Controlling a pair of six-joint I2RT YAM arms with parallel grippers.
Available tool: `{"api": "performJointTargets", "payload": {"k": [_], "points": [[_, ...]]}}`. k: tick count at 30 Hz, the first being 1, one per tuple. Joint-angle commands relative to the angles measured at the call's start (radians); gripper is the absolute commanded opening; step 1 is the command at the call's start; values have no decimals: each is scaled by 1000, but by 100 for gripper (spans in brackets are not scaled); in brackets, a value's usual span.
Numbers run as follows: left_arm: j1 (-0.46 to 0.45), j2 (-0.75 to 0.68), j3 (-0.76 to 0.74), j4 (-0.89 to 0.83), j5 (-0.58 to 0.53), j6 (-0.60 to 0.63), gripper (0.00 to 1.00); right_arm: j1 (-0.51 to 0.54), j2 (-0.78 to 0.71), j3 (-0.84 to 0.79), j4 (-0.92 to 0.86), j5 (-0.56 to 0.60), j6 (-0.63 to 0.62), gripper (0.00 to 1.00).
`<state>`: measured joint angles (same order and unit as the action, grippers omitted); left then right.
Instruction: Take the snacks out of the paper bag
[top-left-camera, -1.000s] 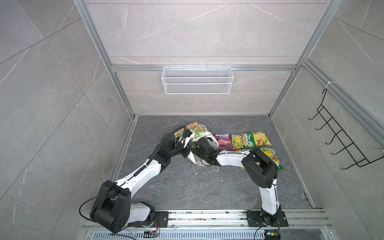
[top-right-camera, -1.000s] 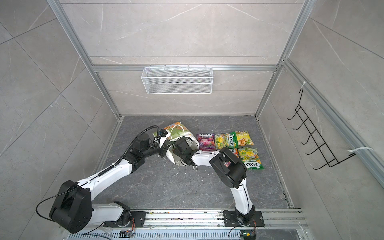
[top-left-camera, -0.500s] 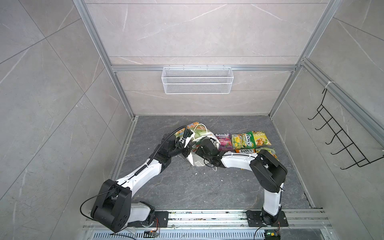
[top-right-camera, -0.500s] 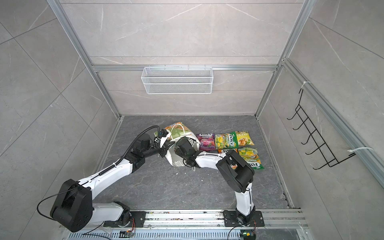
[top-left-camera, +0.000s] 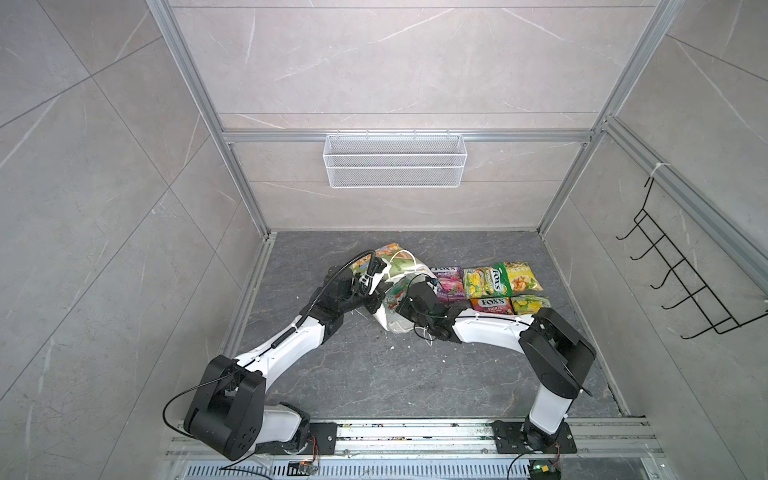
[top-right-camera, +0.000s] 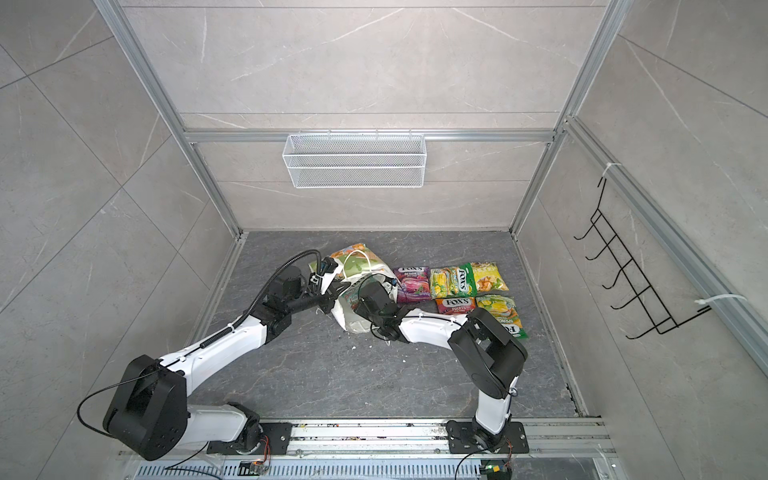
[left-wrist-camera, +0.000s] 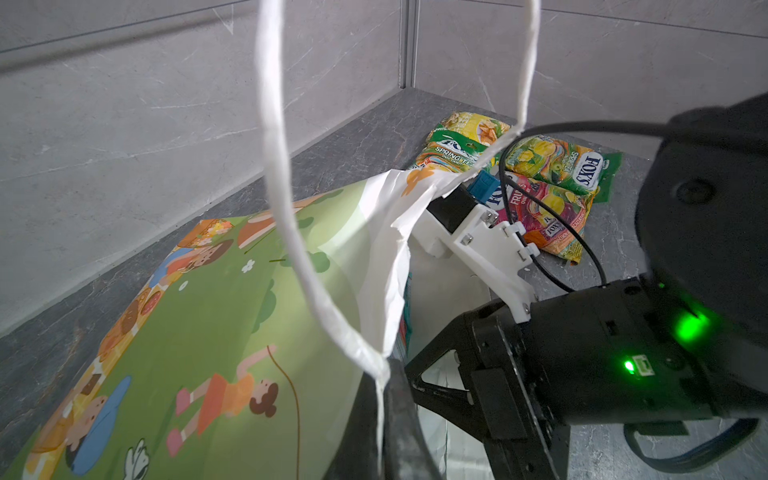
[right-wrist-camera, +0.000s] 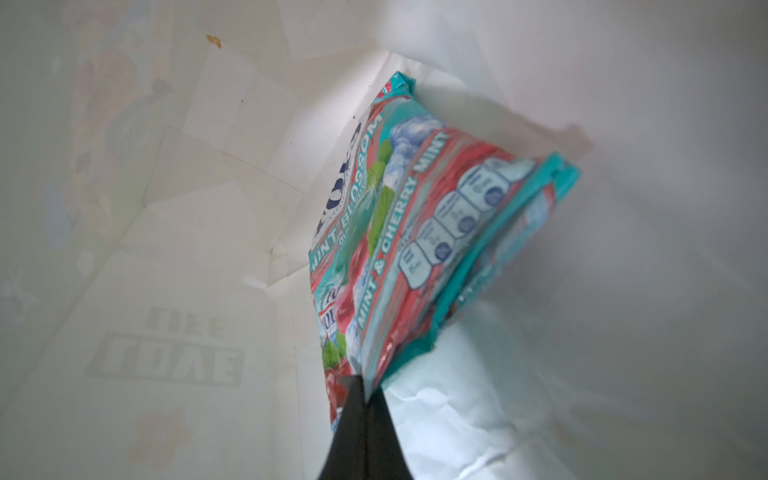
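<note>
The paper bag (top-left-camera: 401, 266) (top-right-camera: 359, 262) lies on its side on the grey floor, mouth toward the arms. My left gripper (left-wrist-camera: 380, 399) (top-left-camera: 374, 300) is shut on the bag's rim where a white cord handle (left-wrist-camera: 274, 145) joins it. My right gripper (right-wrist-camera: 365, 395) is inside the bag (right-wrist-camera: 166, 257), shut on the edge of a teal-red pouch (right-wrist-camera: 415, 216). In both top views the bag hides the right fingers; only the wrist (top-left-camera: 420, 300) shows. Several snacks lie right of the bag: purple (top-left-camera: 449, 283), yellow-green (top-left-camera: 484, 281), yellow (top-left-camera: 521, 276), orange (top-left-camera: 490, 305).
A white wire mesh basket (top-left-camera: 395, 163) hangs on the back wall. A black hook rack (top-left-camera: 685, 286) is on the right wall. The right forearm (top-left-camera: 486, 330) lies low just in front of the pouches. A metal rail (top-left-camera: 415, 432) runs along the front.
The right arm's elbow has swung out to the right and toward the front, and its wrist has drawn slightly right at the bag's mouth. The left arm holds the bag as before.
</note>
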<state>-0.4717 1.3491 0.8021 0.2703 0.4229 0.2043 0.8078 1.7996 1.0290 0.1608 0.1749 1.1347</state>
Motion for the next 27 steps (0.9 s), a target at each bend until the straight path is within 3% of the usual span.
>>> {"api": "performJointTargets", "payload": {"k": [1, 5, 10, 17, 27], "points": [[-1, 6, 31, 25, 4, -15, 0, 4, -27, -13, -17, 18, 9, 6], [-1, 4, 33, 24, 9, -19, 0, 4, -32, -24, -14, 18, 22, 24], [0, 0, 35, 22, 9, -15, 0, 3, -23, -37, -13, 10, 46, 34], [-1, 4, 31, 22, 14, -16, 0, 3, 12, -60, 49, 18, 67, 38], [-1, 1, 33, 22, 19, -15, 0, 1, 114, 28, 75, 25, 93, 44]]}}
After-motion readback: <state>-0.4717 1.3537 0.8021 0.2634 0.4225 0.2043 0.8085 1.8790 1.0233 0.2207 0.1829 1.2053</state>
